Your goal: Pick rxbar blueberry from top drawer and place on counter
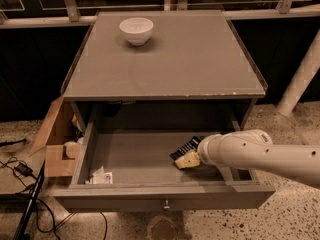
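The drawer (135,156) stands pulled out below the counter (190,59), its grey floor in plain sight and a small round knob (166,204) on its front panel. The arm (260,154) reaches in from the right over the drawer's right side, and the gripper (186,160), pale yellow at its tip, sits low in the right half of the drawer. The bar (186,146), dark with white lines, lies on the drawer floor right at the gripper's tip, its near end hidden under the tip and the rest sticking out toward the back. The two appear to touch, but I cannot tell how far the gripper is open or whether it has hold of the bar. A crumpled white paper scrap (101,176) lies in the drawer's front left corner, well apart from the bar. On the counter a white bowl (136,30) stands upright near the back left. A cardboard box (55,144) sits on the floor just beside the cabinet's left side.
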Tool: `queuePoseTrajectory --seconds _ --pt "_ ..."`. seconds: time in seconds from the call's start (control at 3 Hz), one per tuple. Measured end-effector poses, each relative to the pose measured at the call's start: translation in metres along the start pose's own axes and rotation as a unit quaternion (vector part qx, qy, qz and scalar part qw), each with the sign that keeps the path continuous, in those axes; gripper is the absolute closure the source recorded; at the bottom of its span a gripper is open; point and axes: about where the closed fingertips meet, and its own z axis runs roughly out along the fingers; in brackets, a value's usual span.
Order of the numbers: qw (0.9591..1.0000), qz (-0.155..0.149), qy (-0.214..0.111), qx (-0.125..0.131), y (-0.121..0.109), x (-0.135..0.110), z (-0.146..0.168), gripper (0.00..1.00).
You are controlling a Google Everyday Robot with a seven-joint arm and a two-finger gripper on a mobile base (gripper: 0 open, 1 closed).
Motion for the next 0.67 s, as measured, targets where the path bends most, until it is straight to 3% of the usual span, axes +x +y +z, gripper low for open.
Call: queuePoseTrajectory --seconds 0.33,0.67 --pt "0.9998 0.006 0.017 0.004 0.004 -0.010 -0.017 0.96" --pt "0.9995 0.011 0.029 0.009 0.009 -0.027 -0.035 1.00"
